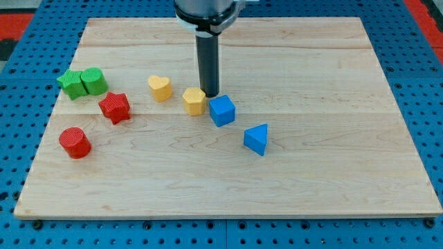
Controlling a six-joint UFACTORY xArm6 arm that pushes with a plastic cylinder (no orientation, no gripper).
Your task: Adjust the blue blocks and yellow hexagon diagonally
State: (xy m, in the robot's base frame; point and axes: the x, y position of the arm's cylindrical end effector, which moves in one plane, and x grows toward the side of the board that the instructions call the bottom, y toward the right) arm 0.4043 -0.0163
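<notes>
Our tip [210, 93] rests between the yellow hexagon [194, 101], just to its left, and the blue cube [222, 110], just below-right. The blue triangle [256, 139] lies farther along that diagonal on the table [332, 187]. We carry no fingers, only this rod.

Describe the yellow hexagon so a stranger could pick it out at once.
Start at the wooden board and find my tip near its middle. The yellow hexagon sits just to the view's left of it, with the blue cube on its right. Unlike the yellow heart farther left, it has flat sides.
</notes>
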